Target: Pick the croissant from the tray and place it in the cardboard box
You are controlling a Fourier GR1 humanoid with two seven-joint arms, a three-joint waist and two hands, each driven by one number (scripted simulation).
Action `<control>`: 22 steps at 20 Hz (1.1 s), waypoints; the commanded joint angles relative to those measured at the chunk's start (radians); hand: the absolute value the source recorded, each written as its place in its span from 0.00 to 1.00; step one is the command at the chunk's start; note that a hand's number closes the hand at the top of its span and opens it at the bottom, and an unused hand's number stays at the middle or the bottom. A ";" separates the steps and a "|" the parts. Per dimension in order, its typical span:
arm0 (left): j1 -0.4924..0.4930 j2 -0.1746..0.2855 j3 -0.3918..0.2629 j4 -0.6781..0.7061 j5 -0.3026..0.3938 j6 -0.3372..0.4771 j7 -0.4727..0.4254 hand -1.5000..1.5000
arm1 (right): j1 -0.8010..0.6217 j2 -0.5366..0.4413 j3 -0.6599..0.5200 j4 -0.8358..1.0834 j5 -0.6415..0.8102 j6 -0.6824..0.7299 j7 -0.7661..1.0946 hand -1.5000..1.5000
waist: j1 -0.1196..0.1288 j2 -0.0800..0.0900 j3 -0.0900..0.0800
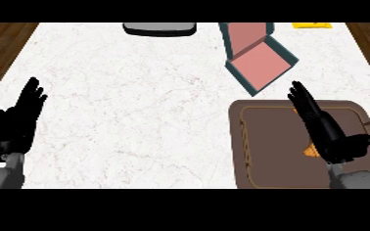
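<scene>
Croissant (pixel 312 152): orange sliver on tray (pixel 271 147), peeking out left of R hand's (pixel 338 142) palm, below its fingers. Counter (pixel 130 103) spreads left of them. Tray lies under them. Cardboard box (pixel 260 63), open, sits just past the fingertips. R fingers straight, pressed together. L hand (pixel 22 120) rests at left edge, fingers up, slightly spread.

Light: we log a bright, even wash across the white counter (pixel 130 103), alike near and far, left and right. Source: we cannot place it. Tones: tray (pixel 267 176) flat dark brown; cardboard box (pixel 264 66) pink inside, far panel a shade darker than the near panel. Left hand (pixel 22 122) and right hand (pixel 325 127): flat black, with little shading. Wood (pixel 14 39) at the far left: dim.
</scene>
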 commanded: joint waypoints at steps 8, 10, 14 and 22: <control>-0.005 0.092 -0.056 0.036 -0.189 0.018 -0.041 0.50 | -0.136 -0.420 -0.042 0.002 0.270 0.280 -0.156 0.00 | -0.027 -0.019 -0.014; 0.000 0.105 -0.066 0.057 -0.219 0.013 -0.064 0.50 | -0.031 -0.373 -0.004 0.104 0.352 0.273 -0.344 0.00 | -0.036 0.007 0.002; -0.017 0.085 -0.073 0.056 -0.235 0.016 -0.074 0.50 | -0.056 -0.251 -0.119 0.401 0.101 0.491 -0.600 0.00 | -0.008 0.012 0.003; -0.057 0.064 -0.084 0.089 -0.254 -0.009 -0.055 0.50 | -0.209 -0.352 -0.066 0.597 0.383 0.380 -0.834 0.00 | 0.005 0.009 0.001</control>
